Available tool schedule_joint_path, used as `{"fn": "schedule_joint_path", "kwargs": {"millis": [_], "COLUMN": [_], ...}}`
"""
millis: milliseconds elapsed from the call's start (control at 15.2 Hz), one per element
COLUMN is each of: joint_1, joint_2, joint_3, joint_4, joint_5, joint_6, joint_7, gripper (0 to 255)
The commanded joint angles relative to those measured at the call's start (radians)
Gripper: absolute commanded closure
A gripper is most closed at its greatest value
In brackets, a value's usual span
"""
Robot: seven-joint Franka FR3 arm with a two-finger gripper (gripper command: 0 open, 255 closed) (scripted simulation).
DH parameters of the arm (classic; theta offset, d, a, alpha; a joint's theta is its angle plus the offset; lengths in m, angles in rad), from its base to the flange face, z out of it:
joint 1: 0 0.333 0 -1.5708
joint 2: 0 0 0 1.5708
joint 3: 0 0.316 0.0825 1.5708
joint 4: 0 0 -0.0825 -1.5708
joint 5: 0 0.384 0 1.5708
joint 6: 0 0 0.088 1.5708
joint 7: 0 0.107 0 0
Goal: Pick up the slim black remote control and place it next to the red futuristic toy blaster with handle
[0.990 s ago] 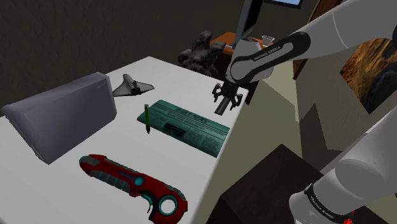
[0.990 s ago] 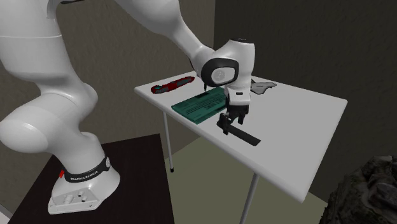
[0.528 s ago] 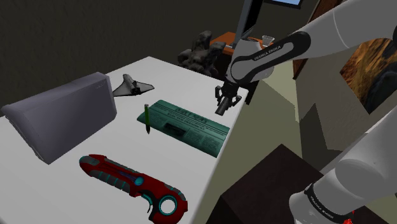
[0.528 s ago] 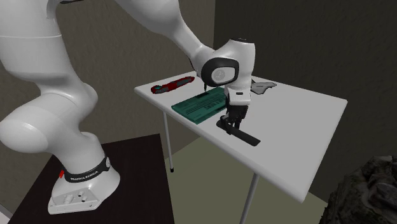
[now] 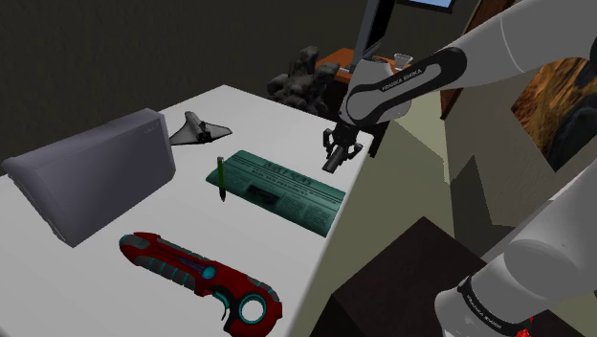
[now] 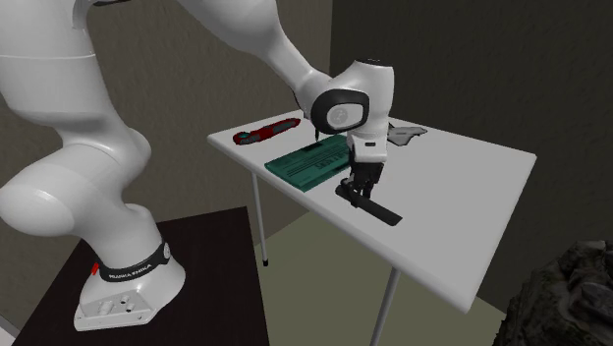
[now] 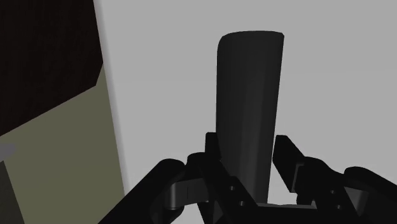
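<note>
1. Pinched the slim black remote (image 7: 248,108) across its narrow width, near its middle, in the gripper (image 7: 248,147), with the long axis lying crosswise to the hand.
2. Left it flat on the white table (image 6: 462,187) near the edge, just beside the green newspaper (image 5: 277,187), well apart from the red blaster (image 5: 201,276).
3. Closed in from a wide spread a second earlier; no lift yet.

The slim black remote (image 6: 375,206) lies flat near the edge of the white table (image 6: 462,197), clasped near its middle in the tool (image 6: 356,188). The red blaster (image 5: 199,271), teal-trimmed with a ring handle, lies flat well apart from it.
</note>
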Motion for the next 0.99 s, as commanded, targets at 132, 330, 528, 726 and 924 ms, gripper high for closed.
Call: {"fn": "schedule_joint_path", "kwargs": {"millis": [132,330,528,726,924], "joint_1": [-0.001,-0.002,-0.003,-0.004,-0.005], "joint_2": [-0.026,-0.053,-0.077,-0.100,-0.121], "joint_3": [0.003,0.003,0.004,0.003,0.003], "joint_4": [0.009,0.022,0.038,0.055,0.074], "joint_5": [0.010,0.018,0.024,0.030,0.035], "joint_6": [-0.037,-0.076,-0.116,-0.155,-0.195], "joint_7": [-0.007,-0.011,-0.015,-0.017,-0.020], "gripper": [255,255,255,255,255]}}
